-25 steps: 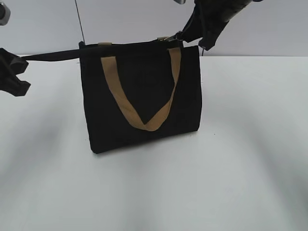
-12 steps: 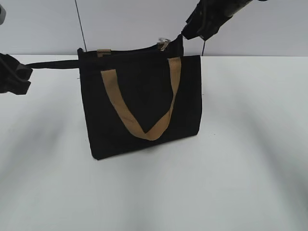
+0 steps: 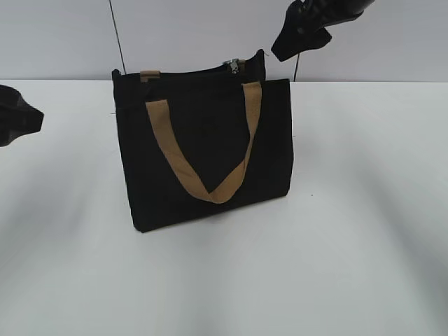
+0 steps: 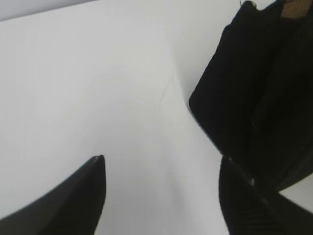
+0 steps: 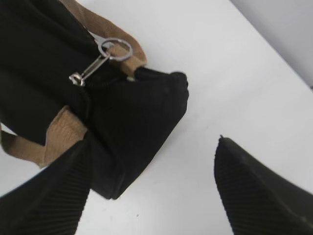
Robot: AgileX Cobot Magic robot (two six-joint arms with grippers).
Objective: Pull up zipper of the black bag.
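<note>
The black bag (image 3: 203, 150) stands upright on the white table, its tan handle hanging in a V on the front. The silver zipper pull (image 3: 232, 66) lies at the right end of the bag's top edge. In the right wrist view the zipper pull (image 5: 93, 66) with its ring lies free on the bag (image 5: 127, 112). My right gripper (image 3: 297, 42) is open and empty, above and right of the bag's top right corner. My left gripper (image 3: 24, 122) is open and empty, well left of the bag. The left wrist view shows the bag's end (image 4: 254, 93).
The white table (image 3: 350, 231) extends around the bag on all sides. A grey wall with a thin dark cable (image 3: 115, 35) stands behind.
My left gripper has let go of the black strap it held taut and pulled back left. My right gripper has released the zipper pull and risen up and right. The bag has settled.
</note>
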